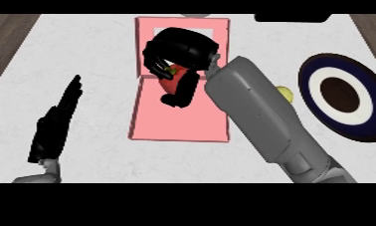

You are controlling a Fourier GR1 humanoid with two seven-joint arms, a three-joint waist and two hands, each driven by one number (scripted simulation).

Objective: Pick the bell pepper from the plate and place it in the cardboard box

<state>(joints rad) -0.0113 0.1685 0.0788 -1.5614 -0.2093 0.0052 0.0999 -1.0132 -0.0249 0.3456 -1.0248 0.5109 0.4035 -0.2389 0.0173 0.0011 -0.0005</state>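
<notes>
— While the right hand (178, 56) hangs over the box (150, 128), what does it hold?
— Its fingers curl round the pepper (171, 81), red with a green top, above the box floor.

— Which step, then?
— Placing, I judge. Next it needs to lower and uncurl.

— Other hand?
— The left hand (55, 120) rests straight-fingered, left of the box; the plate (314, 78) sits to the box's right.

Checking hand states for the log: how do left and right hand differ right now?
The left hand is open, fingers straight and holding nothing; the right hand is curled round the red bell pepper. The left hand rests at the view's lower left over the bare counter; the right hand is over the pink cardboard box. Both hands are black on grey forearms.
</notes>
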